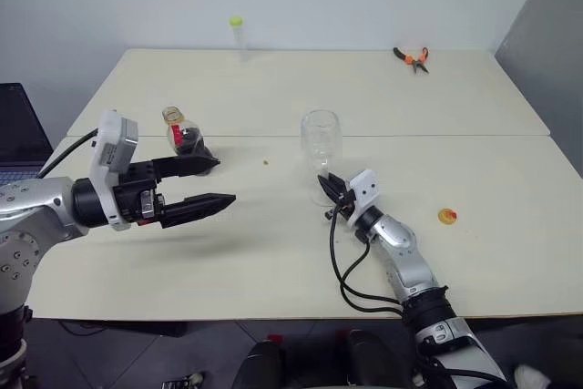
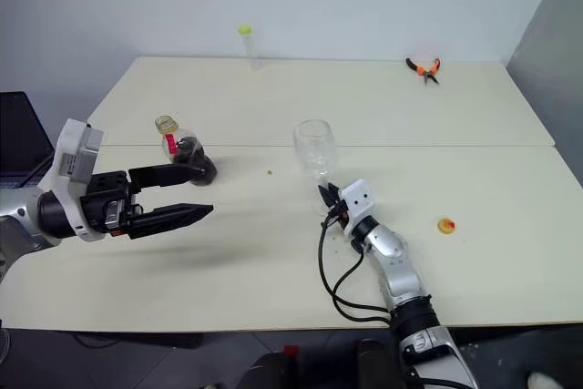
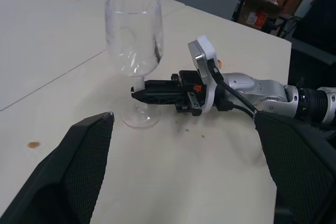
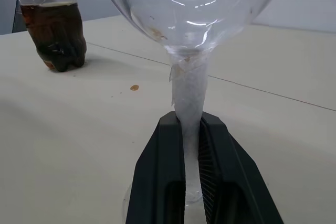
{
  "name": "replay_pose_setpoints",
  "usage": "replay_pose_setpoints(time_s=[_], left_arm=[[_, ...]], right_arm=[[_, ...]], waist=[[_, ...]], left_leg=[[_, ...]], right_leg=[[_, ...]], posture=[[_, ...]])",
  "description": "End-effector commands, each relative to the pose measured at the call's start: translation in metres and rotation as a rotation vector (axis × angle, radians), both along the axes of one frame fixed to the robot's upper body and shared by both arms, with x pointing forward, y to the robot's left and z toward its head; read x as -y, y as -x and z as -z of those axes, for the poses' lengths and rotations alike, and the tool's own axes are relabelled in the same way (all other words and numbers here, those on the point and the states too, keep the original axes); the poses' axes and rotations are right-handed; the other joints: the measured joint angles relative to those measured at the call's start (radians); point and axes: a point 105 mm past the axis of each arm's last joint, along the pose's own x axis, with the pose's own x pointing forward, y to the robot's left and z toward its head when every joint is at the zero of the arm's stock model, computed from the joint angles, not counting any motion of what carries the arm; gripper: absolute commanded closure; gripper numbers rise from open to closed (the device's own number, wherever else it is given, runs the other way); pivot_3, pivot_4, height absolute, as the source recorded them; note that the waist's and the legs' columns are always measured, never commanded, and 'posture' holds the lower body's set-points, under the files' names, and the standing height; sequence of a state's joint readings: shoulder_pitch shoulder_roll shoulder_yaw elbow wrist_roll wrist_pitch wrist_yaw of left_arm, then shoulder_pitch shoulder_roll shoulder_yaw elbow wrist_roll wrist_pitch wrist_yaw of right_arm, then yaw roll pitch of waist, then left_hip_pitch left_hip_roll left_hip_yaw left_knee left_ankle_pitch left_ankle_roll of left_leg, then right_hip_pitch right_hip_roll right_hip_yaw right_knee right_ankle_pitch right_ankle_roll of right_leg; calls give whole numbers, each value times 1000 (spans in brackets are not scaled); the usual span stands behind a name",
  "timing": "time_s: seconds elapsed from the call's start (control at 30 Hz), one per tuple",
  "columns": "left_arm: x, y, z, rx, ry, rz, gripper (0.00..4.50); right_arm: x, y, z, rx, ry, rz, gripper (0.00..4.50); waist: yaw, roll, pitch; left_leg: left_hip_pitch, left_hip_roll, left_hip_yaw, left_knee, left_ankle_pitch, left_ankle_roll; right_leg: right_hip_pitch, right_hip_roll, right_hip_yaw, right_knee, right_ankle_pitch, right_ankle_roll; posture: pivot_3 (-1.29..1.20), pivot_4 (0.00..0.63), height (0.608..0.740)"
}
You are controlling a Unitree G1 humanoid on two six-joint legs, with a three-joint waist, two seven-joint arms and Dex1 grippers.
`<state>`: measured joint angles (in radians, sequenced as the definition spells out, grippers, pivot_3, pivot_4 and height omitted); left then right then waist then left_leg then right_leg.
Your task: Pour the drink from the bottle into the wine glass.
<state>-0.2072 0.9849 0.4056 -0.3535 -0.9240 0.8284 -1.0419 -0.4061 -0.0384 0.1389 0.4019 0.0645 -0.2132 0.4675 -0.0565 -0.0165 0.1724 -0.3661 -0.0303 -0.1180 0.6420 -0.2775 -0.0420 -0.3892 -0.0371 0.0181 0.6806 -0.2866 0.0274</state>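
Note:
The bottle (image 1: 185, 138) stands uncapped on the table's left half, with the dark drink (image 4: 55, 38) filling its lower part. My left gripper (image 1: 223, 181) hovers open and empty just in front of the bottle, its upper finger crossing the bottle's base in the head views. The empty wine glass (image 1: 321, 137) stands near the table's middle. My right gripper (image 1: 329, 188) is shut on the glass stem (image 4: 188, 98), about midway up. In the left wrist view the wine glass (image 3: 133, 35) and the right gripper (image 3: 137, 93) appear between my own fingers.
A yellow-orange cap (image 1: 446, 217) lies to the right of the glass. Orange pliers (image 1: 412, 57) lie at the far right, and a slim tube with a yellow-green cap (image 1: 238, 35) stands at the far edge. A laptop (image 1: 18, 129) sits off the table's left side.

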Motion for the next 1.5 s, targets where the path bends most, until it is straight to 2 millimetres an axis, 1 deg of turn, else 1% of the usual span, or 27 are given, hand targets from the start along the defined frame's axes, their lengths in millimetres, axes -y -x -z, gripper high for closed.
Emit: replay_pose_setpoints(time_s=[0.03, 0.23, 0.33, 0.47, 0.6, 0.93, 1.27, 1.33, 1.37, 1.5], left_arm=[[-2, 5, -10, 57, -31, 3, 0], [-1, 6, -1, 50, -53, 9, 0], [0, 9, 8, 34, -79, 25, 0], [-4, 9, 15, 29, -79, 17, 0], [-3, 7, 13, 51, -71, 21, 0], [-5, -4, 7, 124, -25, -27, 0], [-2, -4, 6, 123, -19, -6, 0], [-2, -3, 8, 119, -27, -4, 0], [-2, -3, 8, 118, -29, -3, 0], [-1, -3, 11, 113, -36, 2, 0]], right_arm=[[1, 1, -7, 41, -13, -15, 4398], [-2, 2, -3, 27, -10, -23, 4398], [-4, 3, -1, 22, -8, -32, 4398], [-4, 4, -1, 24, -6, -34, 4398], [-4, 5, -1, 22, -6, -37, 4398], [-1, 7, 4, -6, -1, -41, 4398], [-1, 8, 10, -38, 15, -54, 4398], [-1, 9, 11, -43, 13, -58, 3666], [-1, 9, 11, -45, 13, -61, 3412], [-1, 10, 11, -45, 32, -70, 2047]], waist=[[0, 0, 0], [0, 0, 0], [0, 0, 0], [0, 0, 0], [0, 0, 0], [0, 0, 0], [0, 0, 0], [0, 0, 0], [0, 0, 0], [0, 0, 0]], left_leg=[[0, 0, 0, 0, 0, 0], [1, 1, 1, 0, 0, 0], [1, 1, 1, 0, 0, 0], [1, 2, 3, -1, 0, 0], [1, 2, 3, -1, 0, 0], [2, 2, 3, -1, -1, 0], [2, 3, 3, -1, -1, 0], [2, 3, 3, -1, -1, 0], [2, 3, 3, -1, -1, 0], [2, 3, 4, -1, -1, 0]], right_leg=[[0, 0, 0, 0, 0, 0], [0, 0, 0, 0, 0, 0], [0, 0, 1, 0, 0, 0], [0, 0, 1, 0, 0, 0], [0, 1, 1, 0, 0, -1], [0, 1, 1, 0, 0, -1], [0, 1, 2, 0, 0, -1], [0, 2, 2, 0, 0, -1], [0, 2, 2, 0, 0, -1], [0, 2, 2, 0, 0, -1]], posture=[[0, 150, 740], [0, 150, 740], [0, 150, 740], [0, 150, 740], [0, 150, 740], [0, 150, 740], [0, 150, 740], [0, 150, 740], [0, 150, 740], [0, 150, 740]])
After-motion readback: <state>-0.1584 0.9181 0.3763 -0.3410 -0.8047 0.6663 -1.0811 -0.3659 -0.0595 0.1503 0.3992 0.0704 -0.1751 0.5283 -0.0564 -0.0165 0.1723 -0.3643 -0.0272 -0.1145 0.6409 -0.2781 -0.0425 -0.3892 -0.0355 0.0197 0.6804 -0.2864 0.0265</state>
